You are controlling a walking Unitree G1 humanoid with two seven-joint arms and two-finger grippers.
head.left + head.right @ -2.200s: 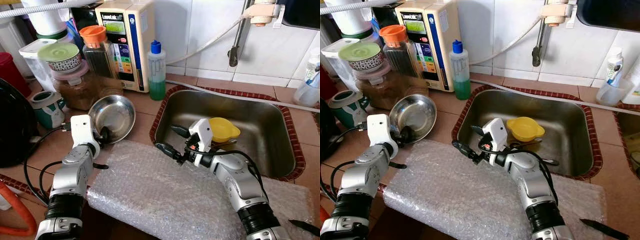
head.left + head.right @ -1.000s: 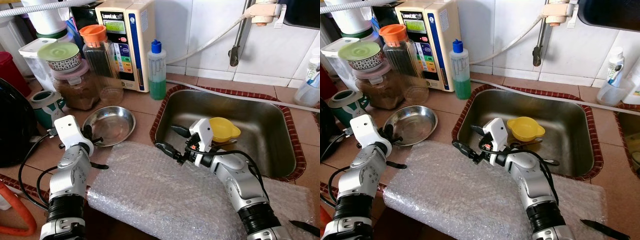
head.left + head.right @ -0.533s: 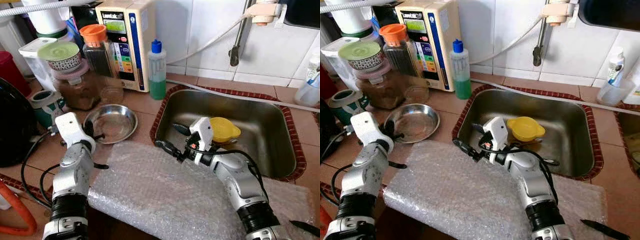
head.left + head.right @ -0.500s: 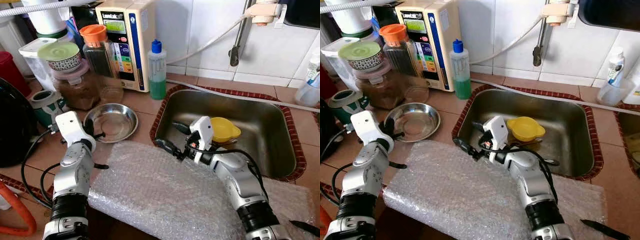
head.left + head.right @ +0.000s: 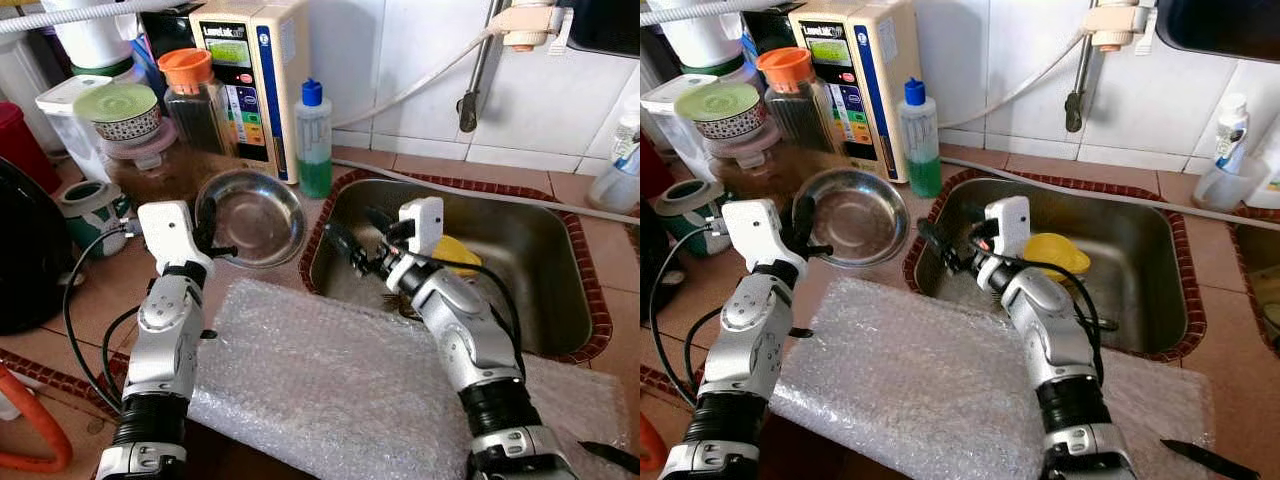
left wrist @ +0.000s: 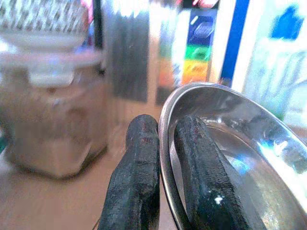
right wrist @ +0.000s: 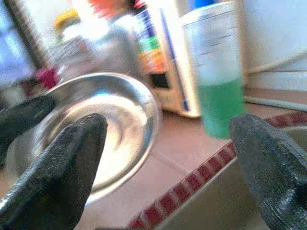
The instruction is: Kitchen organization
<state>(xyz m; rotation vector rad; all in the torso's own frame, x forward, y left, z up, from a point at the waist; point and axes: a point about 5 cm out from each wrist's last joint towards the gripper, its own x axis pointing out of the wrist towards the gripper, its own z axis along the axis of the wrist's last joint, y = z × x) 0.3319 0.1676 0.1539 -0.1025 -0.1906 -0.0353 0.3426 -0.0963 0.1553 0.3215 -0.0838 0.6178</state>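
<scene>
The left gripper (image 5: 207, 238) has its jaws clamped on the rim of the steel bowl (image 5: 252, 216), held tilted above the counter (image 5: 90, 300) beside the sink (image 5: 560, 290) (yellow dish inside), while the right gripper (image 5: 362, 243), jaws spread wide, faces the bowl from the sink side, nearer its free rim.
</scene>
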